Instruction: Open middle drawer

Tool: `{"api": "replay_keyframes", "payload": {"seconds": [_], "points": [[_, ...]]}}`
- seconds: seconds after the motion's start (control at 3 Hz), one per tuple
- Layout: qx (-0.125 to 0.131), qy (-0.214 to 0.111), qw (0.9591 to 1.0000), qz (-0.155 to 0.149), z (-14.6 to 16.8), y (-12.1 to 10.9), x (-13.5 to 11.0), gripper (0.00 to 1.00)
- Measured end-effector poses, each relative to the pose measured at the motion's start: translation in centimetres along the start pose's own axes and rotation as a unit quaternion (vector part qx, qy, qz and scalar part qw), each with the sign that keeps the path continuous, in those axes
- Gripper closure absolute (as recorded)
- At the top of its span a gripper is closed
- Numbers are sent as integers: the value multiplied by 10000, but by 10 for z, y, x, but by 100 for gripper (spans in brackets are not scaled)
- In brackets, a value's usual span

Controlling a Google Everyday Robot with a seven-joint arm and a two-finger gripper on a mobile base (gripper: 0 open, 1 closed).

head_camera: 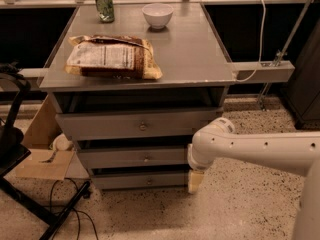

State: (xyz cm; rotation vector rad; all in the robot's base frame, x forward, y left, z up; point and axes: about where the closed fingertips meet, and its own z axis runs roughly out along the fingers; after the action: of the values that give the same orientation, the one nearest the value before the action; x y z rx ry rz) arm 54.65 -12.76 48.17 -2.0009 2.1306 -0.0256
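Note:
The middle drawer (131, 157) is the medium-height gray front in a stack of three under the gray table top, with a tiny round knob (146, 158) at its centre. It sits pushed in, about flush with the drawer below it. The taller top drawer (135, 124) has a bigger knob, and the short bottom drawer (142, 180) is near the floor. My gripper (195, 181) hangs from the white arm (250, 149) at the cabinet's right front corner. It is level with the bottom drawer and to the right of the middle drawer's knob.
On the table top (195, 54) lie a snack bag (112, 57), a green can (104, 5) and a white bowl (157, 15). A cardboard box (42, 149) and a black stand with cables (30, 199) are at the left. A white cable (261, 39) hangs at the right.

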Motion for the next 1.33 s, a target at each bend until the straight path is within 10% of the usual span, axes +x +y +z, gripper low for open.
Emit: {"api": "replay_keyframes", "payload": {"seconds": [1.0,1.33], "points": [[391,255,9984,-317,83,-62,-17,0],[264,655,9967,-404,100,-74,-15,23]]}}
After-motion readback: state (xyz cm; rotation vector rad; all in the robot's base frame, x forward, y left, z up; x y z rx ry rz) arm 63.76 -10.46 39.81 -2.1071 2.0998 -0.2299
